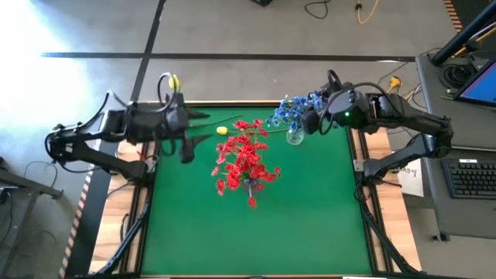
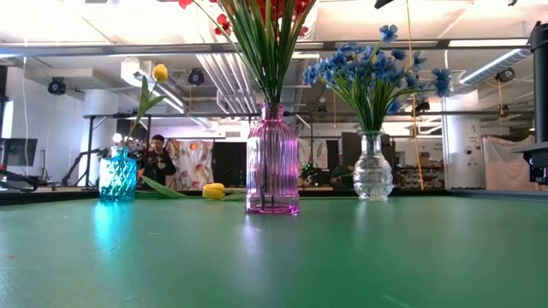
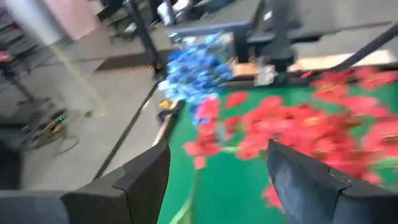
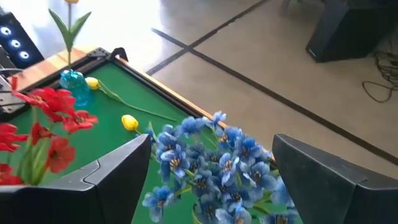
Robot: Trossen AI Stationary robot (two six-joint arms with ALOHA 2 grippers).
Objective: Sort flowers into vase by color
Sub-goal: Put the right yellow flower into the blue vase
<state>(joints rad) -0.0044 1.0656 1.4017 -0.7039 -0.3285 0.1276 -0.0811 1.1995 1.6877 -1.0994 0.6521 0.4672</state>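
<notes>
Looking level across the table, the low view showed three vases the overhead view mostly hid: a teal vase (image 2: 117, 177) with one yellow bud (image 2: 160, 72), a pink vase (image 2: 272, 160) of red flowers (image 1: 246, 161), and a clear vase (image 2: 373, 168) of blue flowers (image 1: 293, 111). The right gripper (image 4: 208, 180) stood with fingers spread wide and empty, the blue blossoms between and just beyond them. The left gripper (image 3: 217, 180) hung open near the table's far left edge, holding nothing, red blooms ahead. Two loose yellow flowers (image 4: 129, 122) lay on the green table (image 1: 310, 217) between the teal vase and the clear one.
</notes>
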